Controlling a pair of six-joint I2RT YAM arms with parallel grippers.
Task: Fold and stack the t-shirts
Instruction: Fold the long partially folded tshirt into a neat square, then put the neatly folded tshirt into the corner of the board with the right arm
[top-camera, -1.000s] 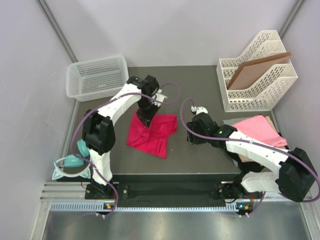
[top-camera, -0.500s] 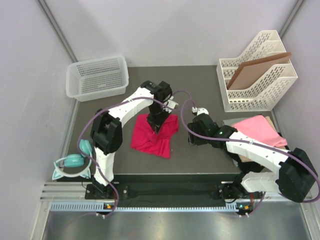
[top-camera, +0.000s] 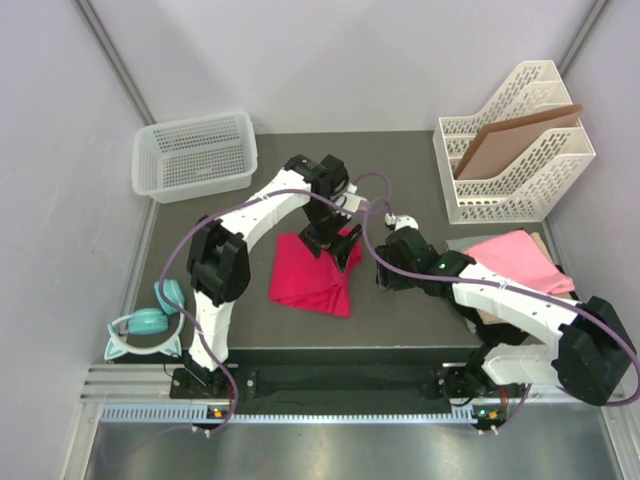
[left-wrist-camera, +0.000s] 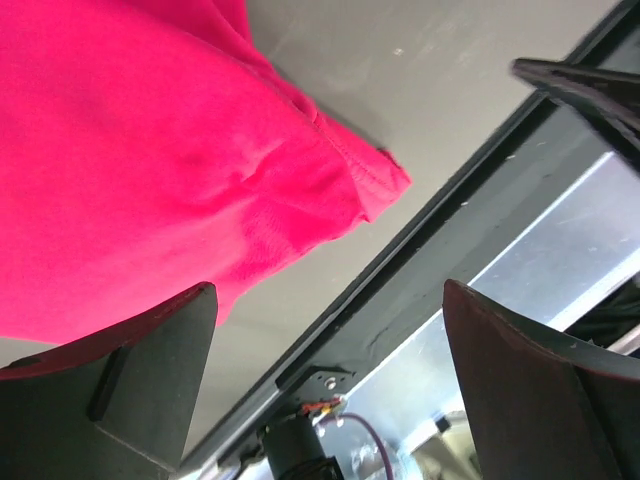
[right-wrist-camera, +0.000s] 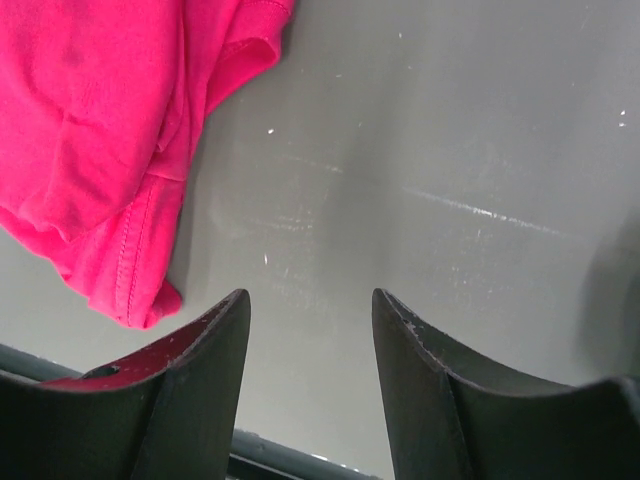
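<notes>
Step in hand: folding the crimson shirt (top-camera: 305, 280). It lies in the centre of the top view as a compact, roughly square bundle on the tabletop (top-camera: 400, 180), well apart from the pink shirt (top-camera: 515, 258) at the right edge.

Left claw (left-wrist-camera: 328, 300): fingers spread wide, nothing between them. It hangs over the bundle's upper right corner. In its wrist view the cloth fills the upper left.

Right claw (right-wrist-camera: 308, 300): fingers partly apart, pinching nothing. It is poised over bare tabletop just right of the bundle.

The fold appears laid down, but from above it is hard to tell whether the layers lie flat.

Next move, as judged:
1. Check the lower right corner, where the hems bunch.
2. Grip a folded edge through all layers.
3. Carry the bundle right, onto the pink shirt
</notes>
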